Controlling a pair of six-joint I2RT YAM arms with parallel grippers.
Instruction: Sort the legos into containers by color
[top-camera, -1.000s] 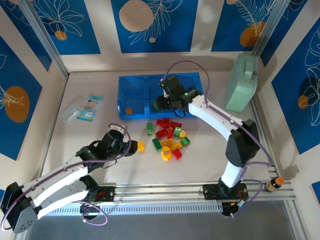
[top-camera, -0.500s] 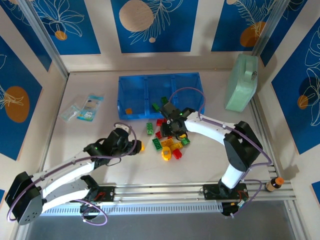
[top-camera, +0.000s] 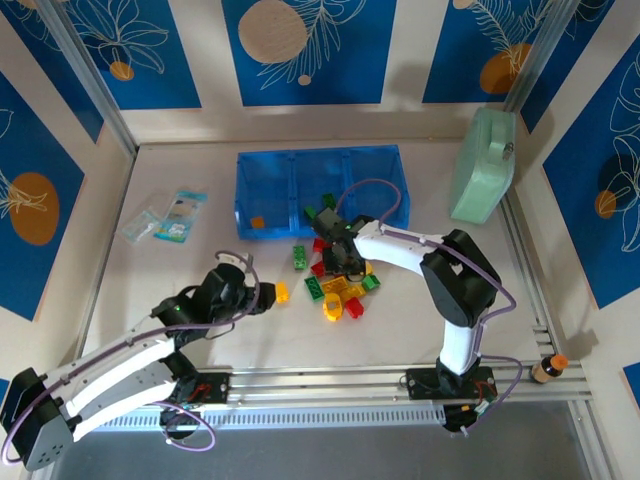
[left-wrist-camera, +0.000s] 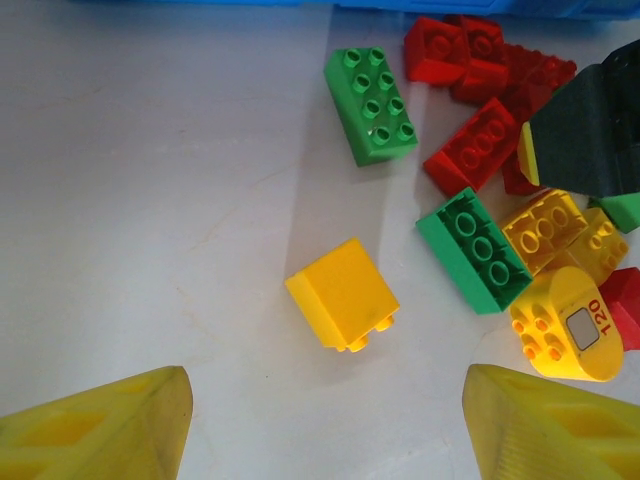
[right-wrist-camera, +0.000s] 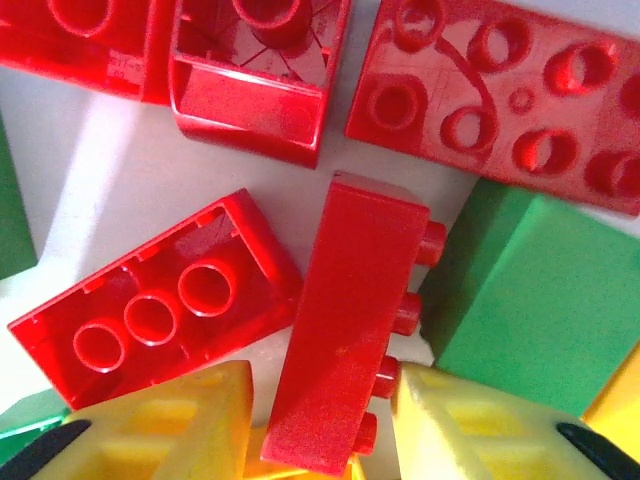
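Your right pincer (right-wrist-camera: 325, 420) straddles the red brick (right-wrist-camera: 340, 330) across its studded face and underside, ready to lift, though you cannot tell if it grips. Your left pincer (left-wrist-camera: 325, 425) hangs released over the yellow brick (left-wrist-camera: 342, 293).

The only legible marking is a red "120" on the rounded yellow brick (left-wrist-camera: 565, 325), next to a small grey square; the packets' (top-camera: 180, 215) blue print is too small to read.

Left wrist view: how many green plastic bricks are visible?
3. One green studded plastic brick lies top centre; a second green brick sits right of centre against yellow bricks; a third green piece shows just a corner at the right edge. Others may be hidden.
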